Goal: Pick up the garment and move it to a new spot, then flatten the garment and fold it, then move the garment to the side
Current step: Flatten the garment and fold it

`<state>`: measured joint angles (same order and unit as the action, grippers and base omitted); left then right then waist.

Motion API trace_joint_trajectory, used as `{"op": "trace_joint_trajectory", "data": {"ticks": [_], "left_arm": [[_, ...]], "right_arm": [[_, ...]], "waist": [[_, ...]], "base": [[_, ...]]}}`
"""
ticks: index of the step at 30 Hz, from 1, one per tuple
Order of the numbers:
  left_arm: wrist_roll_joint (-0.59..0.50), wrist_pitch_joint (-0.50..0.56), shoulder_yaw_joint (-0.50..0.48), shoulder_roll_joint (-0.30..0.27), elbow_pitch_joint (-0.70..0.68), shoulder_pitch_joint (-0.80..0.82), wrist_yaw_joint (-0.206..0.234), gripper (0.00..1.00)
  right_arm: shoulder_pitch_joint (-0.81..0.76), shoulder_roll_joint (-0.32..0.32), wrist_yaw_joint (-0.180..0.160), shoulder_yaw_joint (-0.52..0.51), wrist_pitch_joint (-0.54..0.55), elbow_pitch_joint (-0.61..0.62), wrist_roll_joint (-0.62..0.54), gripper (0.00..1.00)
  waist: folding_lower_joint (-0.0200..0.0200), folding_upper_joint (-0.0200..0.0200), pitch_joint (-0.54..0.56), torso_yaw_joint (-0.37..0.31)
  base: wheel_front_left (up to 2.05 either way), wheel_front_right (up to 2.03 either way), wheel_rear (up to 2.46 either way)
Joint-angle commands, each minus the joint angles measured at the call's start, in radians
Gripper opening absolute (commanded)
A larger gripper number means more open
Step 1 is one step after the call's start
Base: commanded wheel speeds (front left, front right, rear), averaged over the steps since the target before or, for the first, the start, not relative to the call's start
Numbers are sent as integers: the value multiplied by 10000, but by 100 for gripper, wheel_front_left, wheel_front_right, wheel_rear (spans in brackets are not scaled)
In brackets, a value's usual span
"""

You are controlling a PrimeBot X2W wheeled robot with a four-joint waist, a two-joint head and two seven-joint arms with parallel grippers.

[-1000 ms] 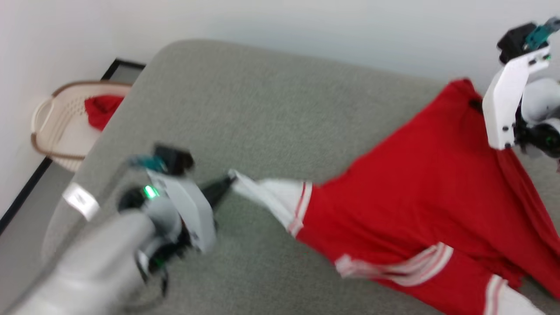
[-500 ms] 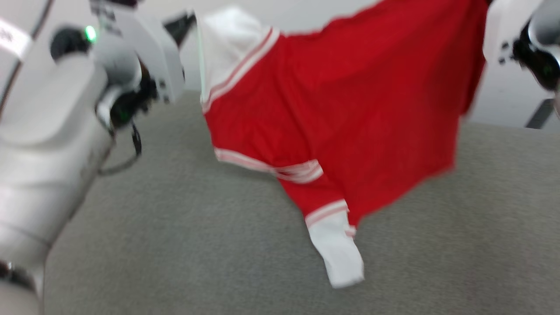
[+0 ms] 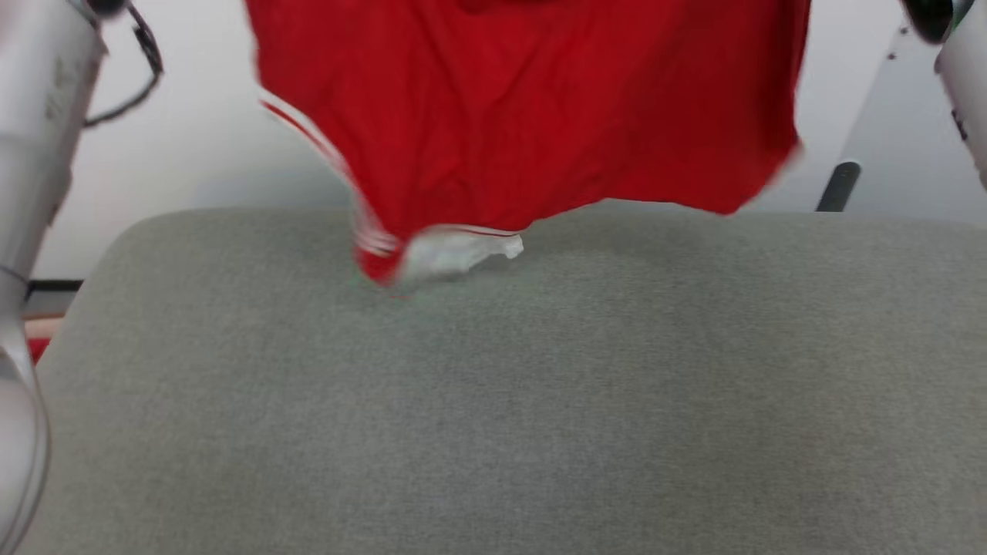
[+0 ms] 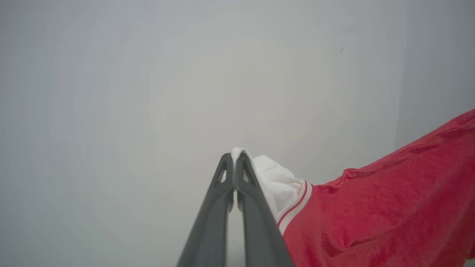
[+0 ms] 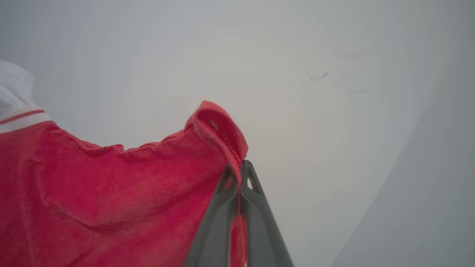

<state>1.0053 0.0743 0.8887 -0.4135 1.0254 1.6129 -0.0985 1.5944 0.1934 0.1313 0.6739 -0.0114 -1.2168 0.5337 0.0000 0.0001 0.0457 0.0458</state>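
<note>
Lift done — garment (image 3: 524, 116) hangs below the fingers (image 4: 256, 222): left gripper (image 4: 234, 158) pinching white sleeve (image 4: 272, 183), right gripper (image 5: 239, 167) red edge (image 5: 222, 128). Placing, flattening, folding outstanding.

I've got a grey fabric-covered surface (image 3: 493, 401) with a rounded far-left corner and a pale wall (image 3: 200, 154) behind it. Slanted dark rod (image 3: 837, 185) at far right. Left edge: black strip (image 3: 54, 285), beige sliver (image 3: 42, 327), red scrap (image 3: 35, 351). Faint dark scuffs (image 5: 319, 78) on the wall.
</note>
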Motion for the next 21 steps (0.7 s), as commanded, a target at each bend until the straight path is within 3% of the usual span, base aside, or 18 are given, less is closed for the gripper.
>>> {"op": "trace_joint_trajectory", "data": {"ticks": [1,13,17,21], "left_arm": [[-72,-212,2,73,235,307,-101,0],[-46,-1021,103,214,1030,1108,-307,0],[-62,-1193,128,102,1027,1457,-317,0],[-110,-1553,127,6,920,2090,-325,0]], "right_arm": [[254,-98,-10,-128,-207,-204,-163,0],[620,-315,-10,-735,-237,-649,-67,0],[890,-304,-10,-868,-166,-669,-58,0],[1399,-304,-11,-1001,-341,-705,-289,0]], "waist": [[0,-1,100,-172],[0,-1,-443,-350],[0,-1,-1046,-446],[0,-1,-2323,-601]], "base": [[0,0,0],[0,0,0],[0,0,0],[0,0,0]]}}
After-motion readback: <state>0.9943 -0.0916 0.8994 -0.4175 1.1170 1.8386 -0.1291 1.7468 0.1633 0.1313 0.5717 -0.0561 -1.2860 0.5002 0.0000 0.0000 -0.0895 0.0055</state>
